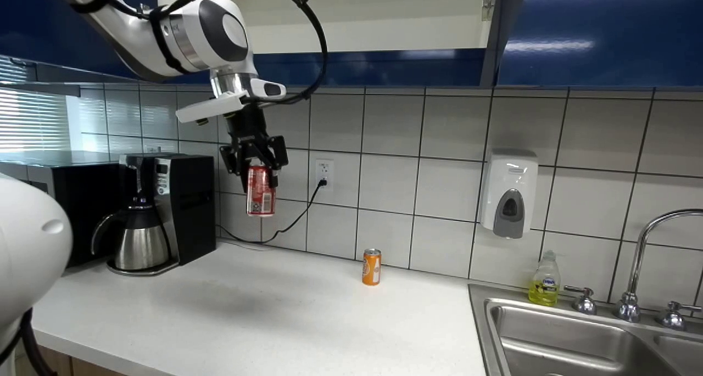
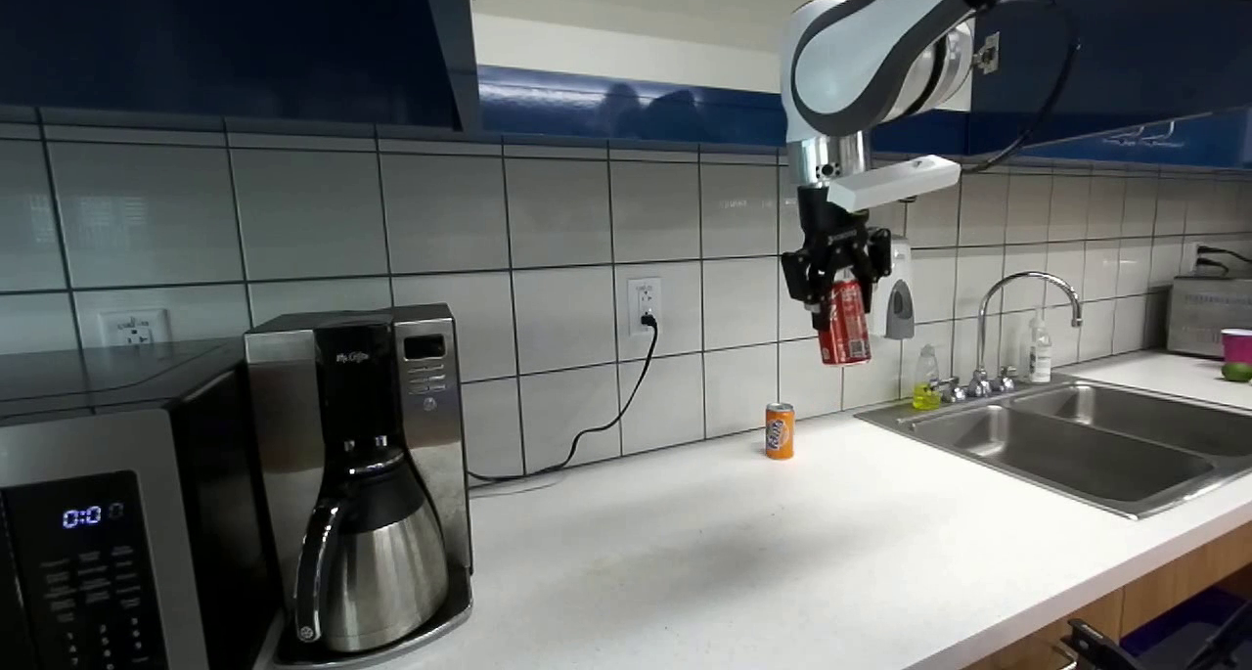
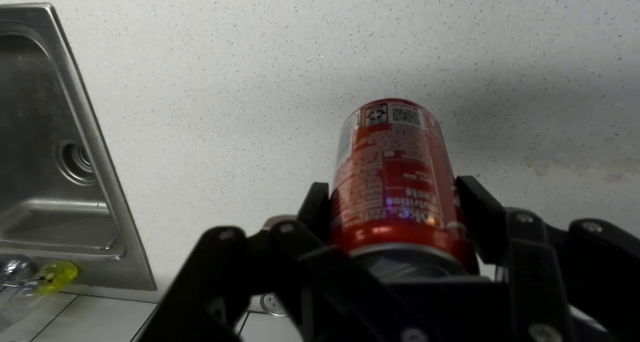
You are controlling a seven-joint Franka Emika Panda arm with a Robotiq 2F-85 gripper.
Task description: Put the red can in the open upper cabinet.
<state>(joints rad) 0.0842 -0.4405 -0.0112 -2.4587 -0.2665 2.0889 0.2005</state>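
Gripper. Points down, narrowed onto the red can; clasps its upper body from two sides, lid end toward the palm, base bare. Probably held so as to stand on that base once inside.

Red can. Hangs lower than the open upper cabinet, close to upright, leaning slightly in an exterior view, touching nothing but the gripper. Not yet delivered. Calls, in judgement, for a lift past the lower edge of the open upper cabinet, then a reach inward.

Orange can. Stands on the counter beneath the open upper cabinet. Likely no hindrance.

Blue panels. Flank the open upper cabinet; probably its doors, limiting any sideways approach.

Cable. Loops off the arm, seen across the open upper cabinet in an exterior view; could snag on entry.

Sink, dish soap, soap dispenser. Lower than the open upper cabinet, toward one side.

Coffee maker. Sits lower too, toward the opposite side. Apparently outside the path.
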